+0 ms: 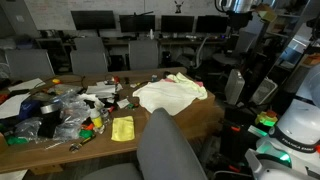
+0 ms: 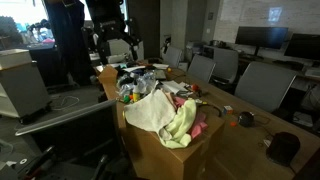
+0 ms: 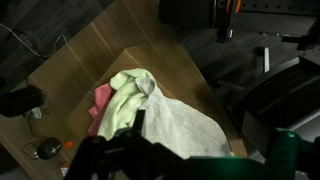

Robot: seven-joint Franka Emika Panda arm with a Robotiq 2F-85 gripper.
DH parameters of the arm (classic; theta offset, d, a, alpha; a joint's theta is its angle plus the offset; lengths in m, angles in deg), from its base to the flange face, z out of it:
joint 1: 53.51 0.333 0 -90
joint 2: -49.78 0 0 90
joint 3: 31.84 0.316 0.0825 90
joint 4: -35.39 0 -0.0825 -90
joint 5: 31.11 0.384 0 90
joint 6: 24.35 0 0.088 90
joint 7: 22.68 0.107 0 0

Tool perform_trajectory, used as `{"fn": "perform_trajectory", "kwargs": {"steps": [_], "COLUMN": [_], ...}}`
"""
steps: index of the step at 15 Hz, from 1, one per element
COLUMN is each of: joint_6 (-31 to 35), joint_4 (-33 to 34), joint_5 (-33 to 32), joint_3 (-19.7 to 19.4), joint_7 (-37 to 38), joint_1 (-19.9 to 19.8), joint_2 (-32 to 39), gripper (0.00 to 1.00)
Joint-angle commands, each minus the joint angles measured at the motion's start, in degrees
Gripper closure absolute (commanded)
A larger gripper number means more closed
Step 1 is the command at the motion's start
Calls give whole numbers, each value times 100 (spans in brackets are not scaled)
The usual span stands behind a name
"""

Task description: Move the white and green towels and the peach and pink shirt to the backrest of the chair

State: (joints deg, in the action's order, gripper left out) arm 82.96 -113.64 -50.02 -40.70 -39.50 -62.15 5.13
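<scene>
In an exterior view, the broad, rounded grey fabric backrest (image 1: 172, 148) fills the bottom centre of the frame. Just beyond it, on the wooden table (image 1: 205, 118), lies a small, flat, bright yellow square cloth (image 1: 122, 128). Further in, right of centre, the cream-white towel (image 1: 168, 96) sits in a soft crumpled heap with a reddish edge at its right. Crinkled plastic and small clutter (image 1: 60, 108) cover the table's left part. Behind stand grey chairs with dark frames (image 1: 90, 58) and a row of dark monitors (image 1: 93, 18).

In the wrist view the gripper (image 3: 138, 158), dark and blurred at the bottom edge, hangs above the heap with its jaws spread and nothing between them. The pale yellow-green towel (image 3: 128, 100) lies rumpled against the white one, and the pink shirt (image 3: 102, 100) peeks out at its left. The peach shirt cannot be picked out.
</scene>
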Motion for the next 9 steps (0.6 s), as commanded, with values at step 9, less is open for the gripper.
{"fn": "perform_trajectory", "kwargs": {"steps": [9], "joint_6": [-32], "joint_4": [31], "joint_5": [-43], "joint_3": [-59], "joint_7": [44], "joint_1": [81], "joint_2": [-29], "gripper": [0]}}
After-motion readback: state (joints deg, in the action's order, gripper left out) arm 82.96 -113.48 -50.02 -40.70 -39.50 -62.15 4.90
